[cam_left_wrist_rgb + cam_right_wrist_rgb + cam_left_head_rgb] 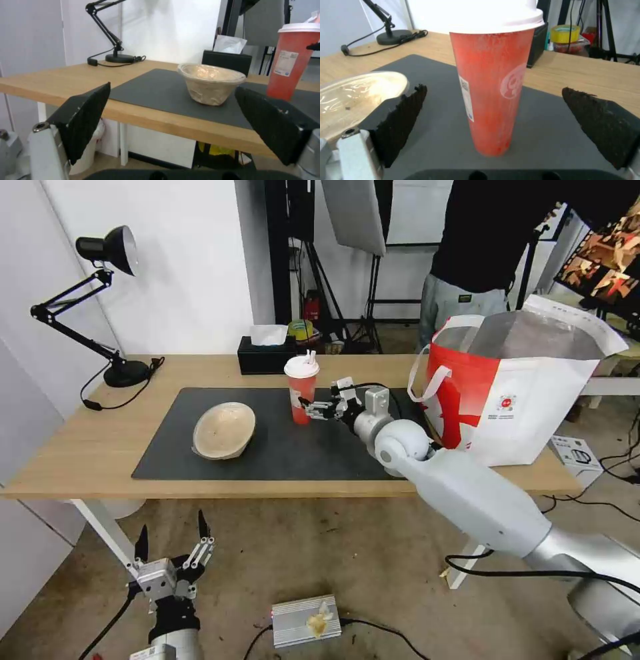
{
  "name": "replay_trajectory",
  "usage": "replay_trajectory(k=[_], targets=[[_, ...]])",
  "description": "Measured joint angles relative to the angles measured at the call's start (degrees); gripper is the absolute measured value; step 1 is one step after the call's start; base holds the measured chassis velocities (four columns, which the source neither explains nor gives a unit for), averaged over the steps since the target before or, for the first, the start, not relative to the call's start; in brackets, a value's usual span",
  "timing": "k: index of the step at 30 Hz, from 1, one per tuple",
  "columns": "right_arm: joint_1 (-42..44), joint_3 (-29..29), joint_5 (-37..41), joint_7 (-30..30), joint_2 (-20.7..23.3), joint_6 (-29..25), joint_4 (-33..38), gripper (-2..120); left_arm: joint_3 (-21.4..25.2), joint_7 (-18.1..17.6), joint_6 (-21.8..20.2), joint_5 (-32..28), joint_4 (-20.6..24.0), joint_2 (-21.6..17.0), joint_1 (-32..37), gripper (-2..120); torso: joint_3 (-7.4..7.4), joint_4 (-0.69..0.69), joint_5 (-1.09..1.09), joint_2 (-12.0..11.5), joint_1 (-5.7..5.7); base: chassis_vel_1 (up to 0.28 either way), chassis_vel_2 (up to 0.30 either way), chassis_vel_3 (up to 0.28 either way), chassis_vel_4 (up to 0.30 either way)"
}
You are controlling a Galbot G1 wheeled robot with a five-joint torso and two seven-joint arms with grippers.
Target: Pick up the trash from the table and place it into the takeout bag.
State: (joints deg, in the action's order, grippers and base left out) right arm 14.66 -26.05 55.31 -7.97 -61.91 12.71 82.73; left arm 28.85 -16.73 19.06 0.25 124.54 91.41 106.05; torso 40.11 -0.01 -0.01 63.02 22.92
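The left gripper [172, 537] hangs low in front of the long light-wood table's [80, 447] front edge, fingers spread. Over the dark grey mat [287, 447], the right gripper [309, 407] stands with fingers apart beside the upright red paper cup with white lid [301, 388]. The beige lidded paper bowl [223, 431] sits nearer the mat's left end. The white and red takeout bag [513, 393] stands open at the table's right end.

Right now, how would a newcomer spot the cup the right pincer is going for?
On the table, look at the dark grey mat. The red paper cup stands upright near its back edge, before the open right pincer. Unlike the squat beige bowl, it is tall, red and white-lidded.
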Motion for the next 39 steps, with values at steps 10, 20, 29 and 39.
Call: replay_trajectory(k=[10, 20, 29, 39], targets=[[-1.8, -0.8, 0.3, 0.8, -1.9, -0.1, -3.6, 100, 0.0, 0.0, 0.3, 0.0, 0.3, 0.0, 0.3, 100, 0.00, 0.00, 0.00, 0.0, 0.00, 0.000, 0.000, 0.000, 0.000], [-2.7, -1.6, 0.6, 1.4, -2.6, -0.1, -6.1, 100, -0.2, 0.0, 0.4, 0.2, 0.9, 0.0, 0.8, 100, 0.00, 0.00, 0.00, 0.0, 0.00, 0.000, 0.000, 0.000, 0.000], [-4.1, -2.3, 2.6, 2.1, -3.6, 0.3, -8.4, 100, -0.2, 0.0, 0.4, 0.5, 1.3, 0.0, 1.2, 100, 0.00, 0.00, 0.00, 0.0, 0.00, 0.000, 0.000, 0.000, 0.000], [-5.8, -3.0, 3.0, 3.3, -6.0, 0.4, -12.3, 100, 0.1, 0.0, 0.9, 0.5, 1.6, 0.1, 1.4, 100, 0.00, 0.00, 0.00, 0.0, 0.00, 0.000, 0.000, 0.000, 0.000]])
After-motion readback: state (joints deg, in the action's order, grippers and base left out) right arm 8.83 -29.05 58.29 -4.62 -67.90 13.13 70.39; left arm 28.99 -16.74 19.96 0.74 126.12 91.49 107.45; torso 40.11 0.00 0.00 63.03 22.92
